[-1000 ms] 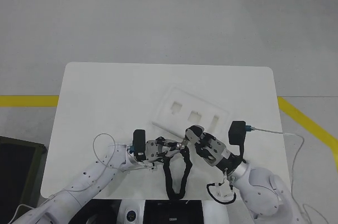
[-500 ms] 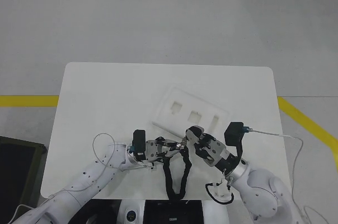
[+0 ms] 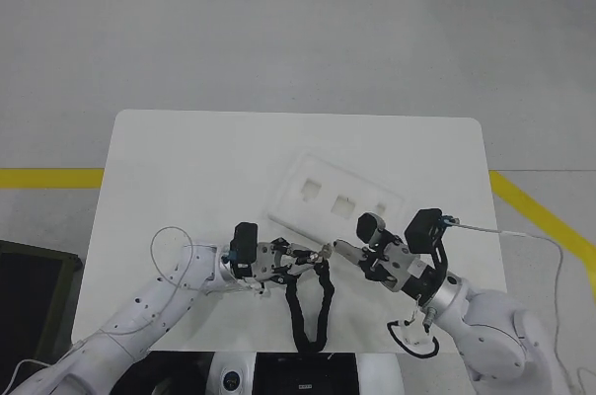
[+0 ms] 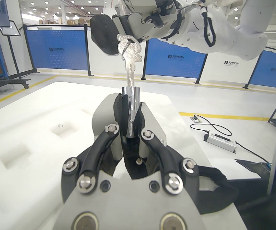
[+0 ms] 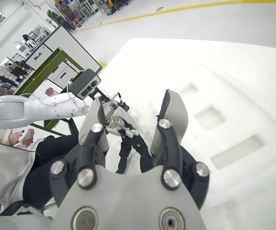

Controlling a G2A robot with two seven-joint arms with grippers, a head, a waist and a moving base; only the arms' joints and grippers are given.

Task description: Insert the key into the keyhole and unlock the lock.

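My left gripper (image 3: 300, 260) hovers near the table's front edge, shut on the chrome cylinder (image 4: 131, 101) of a black cable lock (image 3: 308, 311) whose loop hangs toward the front. A silver key (image 4: 130, 56) with a ring stands in the cylinder's keyhole, blade partly in. My right gripper (image 3: 353, 244) is just to the right of the key (image 3: 325, 254), open, with nothing between its fingers. In the right wrist view the key (image 5: 115, 120) and the cable lock (image 5: 126, 149) lie beyond the spread fingers (image 5: 174, 111), apart from them.
A white foam tray (image 3: 328, 168) with three rectangular recesses lies on the white table (image 3: 180, 178) just behind both grippers. The left and far parts of the table are bare. A cable runs off the right arm toward the right table edge.
My right gripper has let go of the key, opened, and drawn back to the right. The key stays in the cylinder. The left gripper holds its place.
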